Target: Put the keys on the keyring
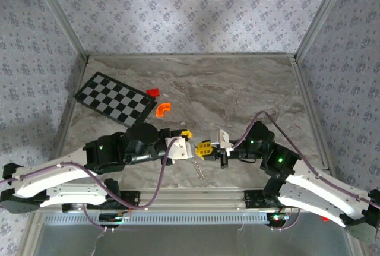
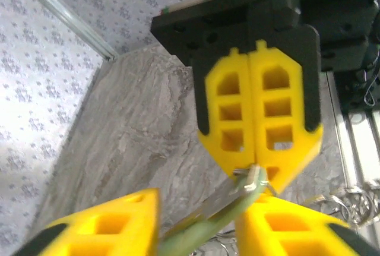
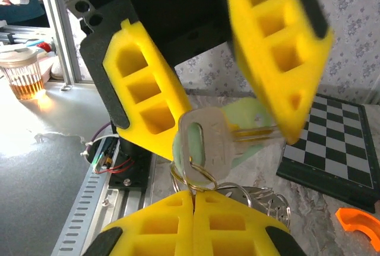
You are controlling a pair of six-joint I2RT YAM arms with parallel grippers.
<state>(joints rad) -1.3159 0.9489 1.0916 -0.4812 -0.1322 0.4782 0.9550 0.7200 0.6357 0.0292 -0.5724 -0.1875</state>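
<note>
Threading the Key in Mid-Air

Closest to the arm bases, off the near right of the checkered board (image 1: 113, 98), the two grippers meet tip to tip above the table (image 1: 249, 89). The right gripper (image 3: 193, 196) has its fingers pressed flat together, pinching the keyring (image 3: 191, 177) where its thin wire loops poke out between them. More silvery rings dangle beside it.

The left gripper (image 2: 199, 223) faces it with fingers standing apart. The keys (image 3: 202, 140) (a silver head with a hole, backed by a pale green oblong) span the gap between them. The head lies against one finger and the blade tip against the other, but the fingers are opening to let it go. The hole in the head sits right at the ring's loops; I cannot tell whether the wire has entered it.

The step in hand, as I read it, is the threading itself. The next move calls for the left gripper to let go of the key, with the ring held steady.

Farther out, an orange curved piece (image 1: 162, 108) lies just off the board's right edge. A small red block (image 1: 153, 91) sits by the board's far right corner.
</note>
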